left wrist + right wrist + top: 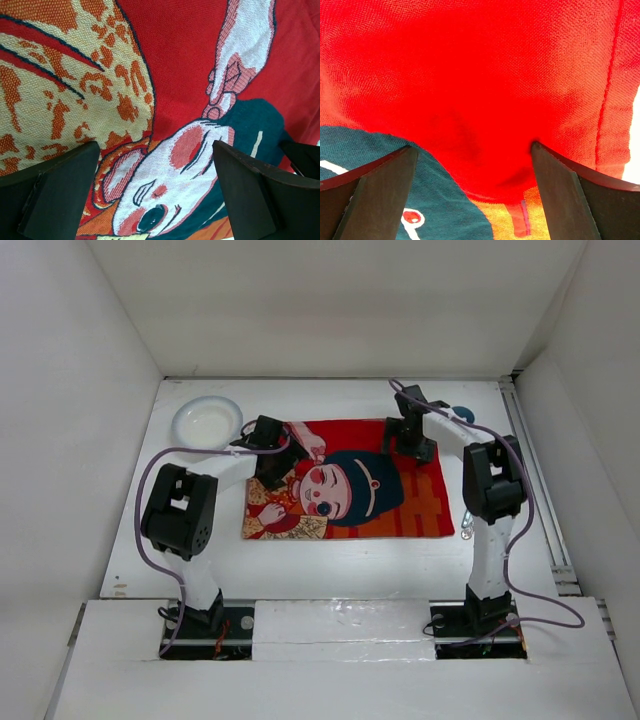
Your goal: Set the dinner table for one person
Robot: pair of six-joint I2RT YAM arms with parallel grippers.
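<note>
The dinner table [350,570] takes up nearly the whole space, a flat matte white top with white walls on the left, right and far sides. The two arms are bolted at its near edge.

A red cloth [420,490] lies flat in the middle of the table, a little towards the far side. It is printed with a cartoon face in a dark teal cap, and orange and cream patterning runs along its left part.

The left arm [180,515] bends in from the left, over the cloth's left end. The right arm [492,490] reaches over the far right corner of the cloth.

A white plate [206,423] sits on the bare tabletop near the far left corner. It is just off the cloth and looks to have nothing on it.

The left gripper [155,150] hangs close above the printed face, its two fingers spread wide with only cloth showing between them. The right gripper [474,147] is just as wide apart over plain red weave near the teal cap, and it holds nothing either. I cannot tell whether either one actually touches the cloth.

A small blue thing [462,413] peeks out beside the right arm at the far edge, too hidden to make out.
</note>
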